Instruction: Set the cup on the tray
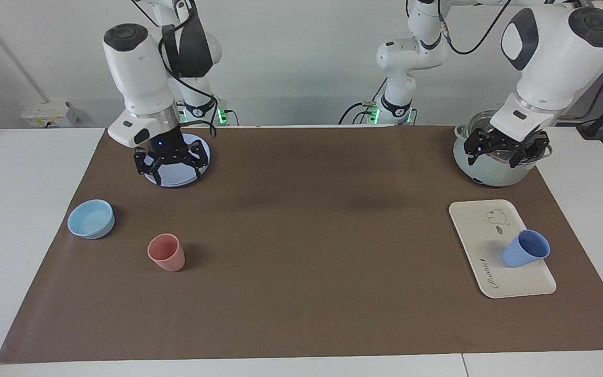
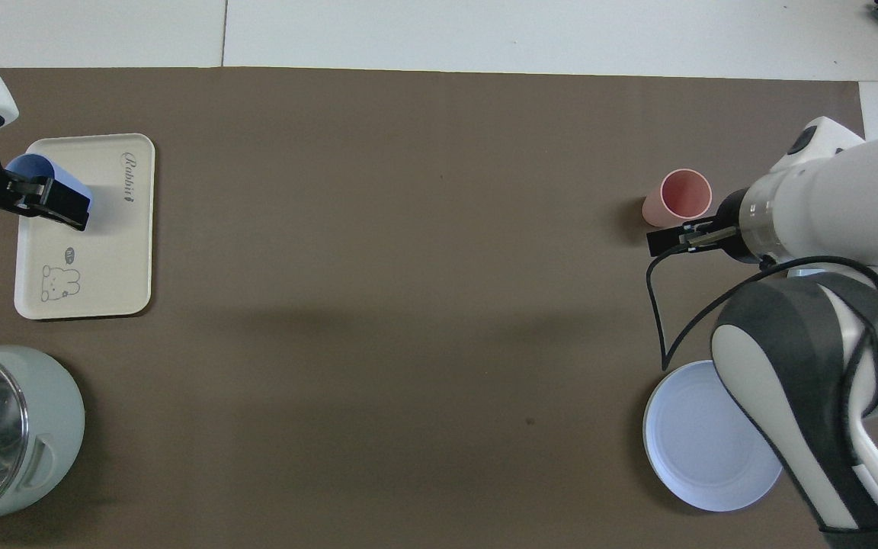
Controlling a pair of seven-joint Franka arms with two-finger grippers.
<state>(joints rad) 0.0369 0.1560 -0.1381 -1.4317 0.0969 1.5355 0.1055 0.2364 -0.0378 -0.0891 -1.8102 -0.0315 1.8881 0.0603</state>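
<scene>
The periwinkle-blue cup (image 1: pixel 525 248) stands on the cream tray (image 1: pixel 482 238), at the tray's edge toward the left arm's end of the worktop (image 1: pixel 301 262) and in the half of the tray farther from the robots. It is upright, and nothing is gripping it. The tray lies on the brown mat, farther from the robots than the pale green pot (image 1: pixel 490 170) with its glass lid.

The left hand (image 1: pixel 505 149) hangs in the air near the tray, well apart from the cup, with its fingers spread and empty. In the overhead view the left hand (image 2: pixel 50 202) covers part of the cup (image 2: pixel 31 166), but the facing view shows a clear gap between them.

The right hand (image 1: pixel 171 166) hangs in the air farther from the robots than the round blue plate (image 1: pixel 178 175) at the right arm's end of the worktop, its fingers also spread and holding nothing. Farther from the robots than the plate sit a shallow light-blue bowl (image 1: pixel 91 219) and an upright pink cup (image 1: pixel 166 252), near each other.
</scene>
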